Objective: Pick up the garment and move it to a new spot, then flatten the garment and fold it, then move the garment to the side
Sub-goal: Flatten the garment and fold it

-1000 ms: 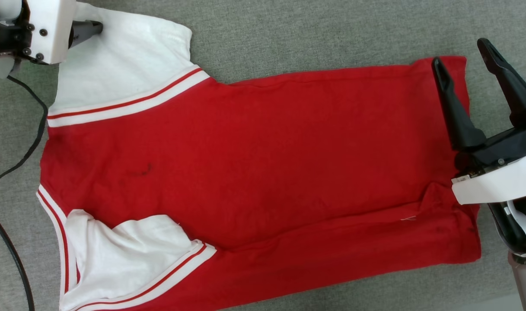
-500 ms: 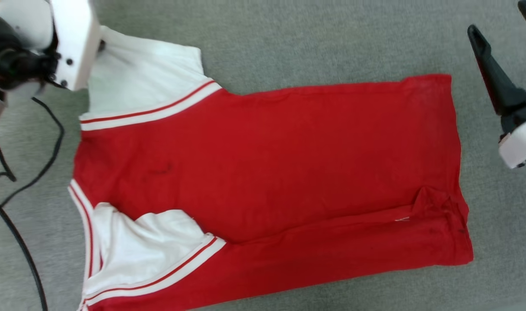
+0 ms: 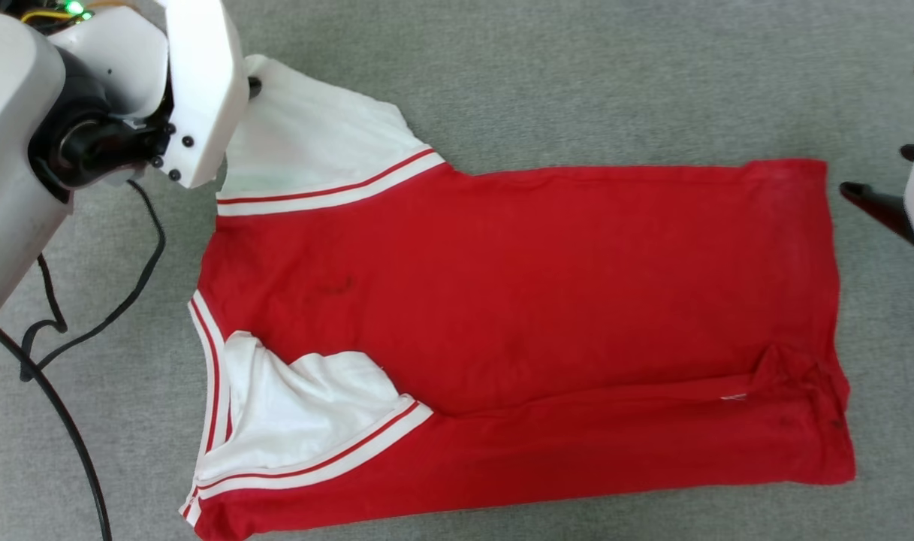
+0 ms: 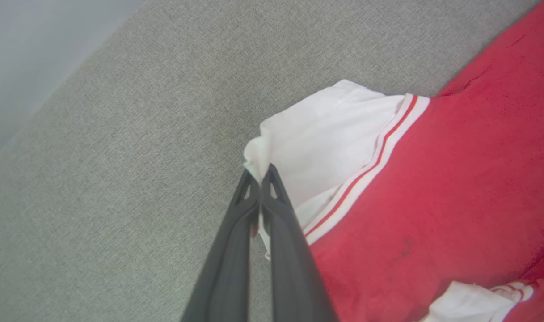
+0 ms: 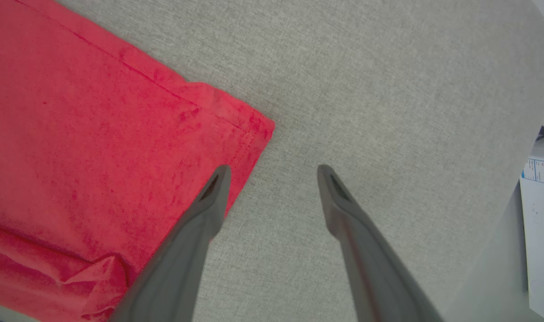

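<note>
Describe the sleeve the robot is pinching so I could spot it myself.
A red garment lies spread on the grey fabric surface, with two white sleeves at its end on the robot's left. The one meant is the far sleeve, lying open, its outer corner pinched by the shut left gripper. The near sleeve is crumpled onto the red body and untouched.

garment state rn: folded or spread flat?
Spread, not yet flat. The garment lies open on the grey surface, but its near sleeve is crumpled inward and the near long edge is folded over.
</note>
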You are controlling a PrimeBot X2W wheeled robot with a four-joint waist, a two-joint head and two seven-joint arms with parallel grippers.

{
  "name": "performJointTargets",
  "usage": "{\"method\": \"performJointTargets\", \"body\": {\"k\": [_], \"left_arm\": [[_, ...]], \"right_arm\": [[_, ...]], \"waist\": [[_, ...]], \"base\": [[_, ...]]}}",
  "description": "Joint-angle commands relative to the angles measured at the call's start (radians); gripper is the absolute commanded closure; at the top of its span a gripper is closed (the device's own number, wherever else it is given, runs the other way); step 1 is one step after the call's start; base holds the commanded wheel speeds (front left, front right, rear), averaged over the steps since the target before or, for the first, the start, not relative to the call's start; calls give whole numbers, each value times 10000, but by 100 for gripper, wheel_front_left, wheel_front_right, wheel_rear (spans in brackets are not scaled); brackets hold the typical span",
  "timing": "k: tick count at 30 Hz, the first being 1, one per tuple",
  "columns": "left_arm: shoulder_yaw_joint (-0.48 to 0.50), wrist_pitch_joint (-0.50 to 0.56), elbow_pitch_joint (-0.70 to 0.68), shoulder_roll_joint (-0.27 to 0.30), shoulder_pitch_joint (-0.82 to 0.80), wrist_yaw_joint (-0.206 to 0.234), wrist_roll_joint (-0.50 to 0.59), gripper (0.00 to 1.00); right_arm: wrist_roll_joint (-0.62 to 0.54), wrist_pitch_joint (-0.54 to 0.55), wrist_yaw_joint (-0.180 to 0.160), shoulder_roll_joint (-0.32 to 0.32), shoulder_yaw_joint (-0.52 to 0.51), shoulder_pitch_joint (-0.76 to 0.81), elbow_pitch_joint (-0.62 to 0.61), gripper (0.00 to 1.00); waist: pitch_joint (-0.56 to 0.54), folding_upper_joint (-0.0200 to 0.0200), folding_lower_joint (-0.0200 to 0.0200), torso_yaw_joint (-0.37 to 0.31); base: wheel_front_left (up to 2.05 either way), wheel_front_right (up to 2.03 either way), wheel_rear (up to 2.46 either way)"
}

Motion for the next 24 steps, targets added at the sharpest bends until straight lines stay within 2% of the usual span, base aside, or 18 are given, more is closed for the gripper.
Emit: {"method": "performJointTargets", "body": {"k": [1,6,11,16,17,18,19,24], "left_arm": [[18,-78,-72,-58,-91,-5,-56,100],[-59,-207,-327,-82,-274,-11,14,100],[-170,-294,-550,-71,-400,-9,90,100],[-287,-392,-718,55,-379,-10,68,100],[-314,-428,-739,77,-344,-10,56,100],[-329,-507,-783,109,-295,-11,36,100],[-340,-583,-809,156,-235,-11,18,100],[-439,-1106,-1058,448,197,-11,-154,100]], "right_arm": [[169,288,-6,94,39,-234,325,0],[25,616,-6,578,307,-559,1272,0],[-256,309,-5,1016,1111,-345,2058,0],[161,-48,-3,1325,1786,-22,2753,0],[179,-158,-3,1282,1892,-33,2819,23],[193,-340,-3,1248,1929,-109,2876,97],[254,-510,-5,1244,1903,-190,2963,100],[563,-1760,-5,1076,1737,-502,3034,100]], "waist": [[126,0,0,134],[353,0,0,350],[546,0,0,484],[614,0,0,485],[586,0,0,478],[540,0,0,462],[463,0,0,440],[-204,0,0,435]], "base": [[0,0,0],[0,0,0],[0,0,0],[0,0,0],[0,0,0],[0,0,0],[0,0,0],[0,0,0]]}}
